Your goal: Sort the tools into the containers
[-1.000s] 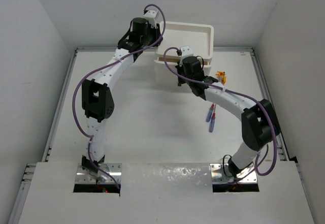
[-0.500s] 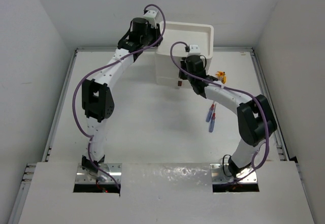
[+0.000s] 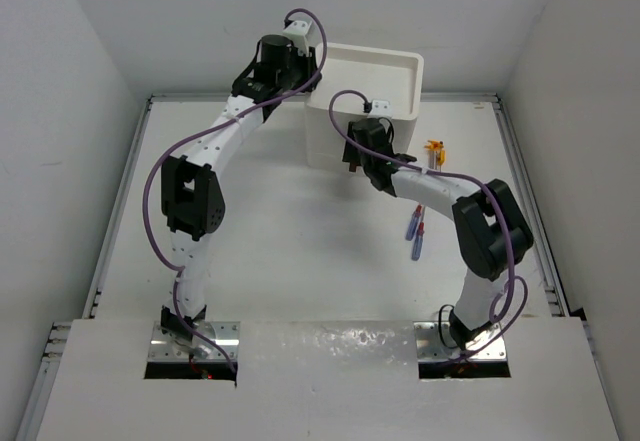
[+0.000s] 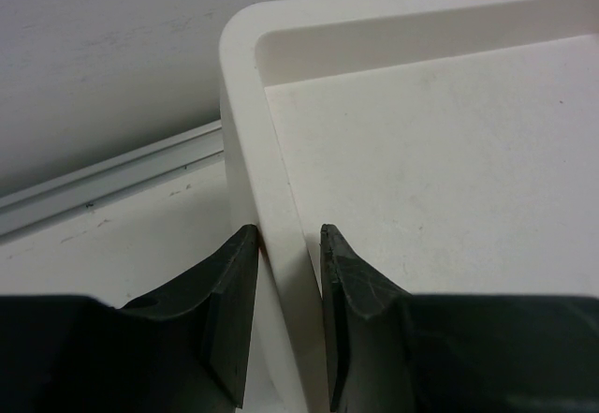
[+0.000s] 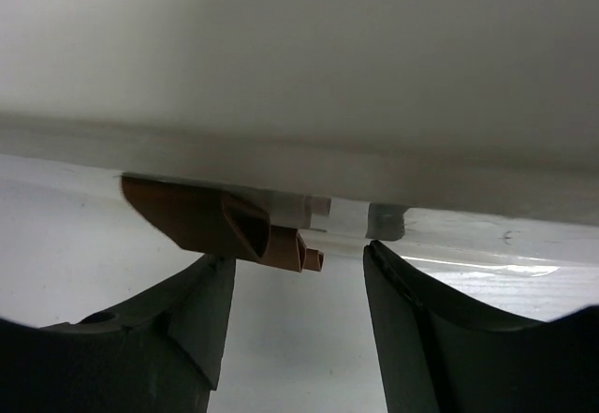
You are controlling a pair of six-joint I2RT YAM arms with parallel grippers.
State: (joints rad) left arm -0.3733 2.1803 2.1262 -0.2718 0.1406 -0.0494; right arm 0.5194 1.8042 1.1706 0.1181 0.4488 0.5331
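The drawer box (image 3: 325, 136) is plain white all over. Its little handle (image 5: 220, 218) is dark red-brown. The table (image 3: 280, 241) is white too, with pale grey rails along its edges. The two screwdrivers (image 3: 417, 243) have blue-purple handles with red tips. The small piece (image 3: 434, 148) is orange and yellow. The left arm (image 3: 225, 136) and the right arm (image 3: 430, 189) are white with black joints. Purple cables (image 3: 150, 211) loop along them. The left gripper (image 4: 288, 244) and the right gripper (image 5: 299, 263) are black. The base plates (image 3: 225, 336) are shiny silver.
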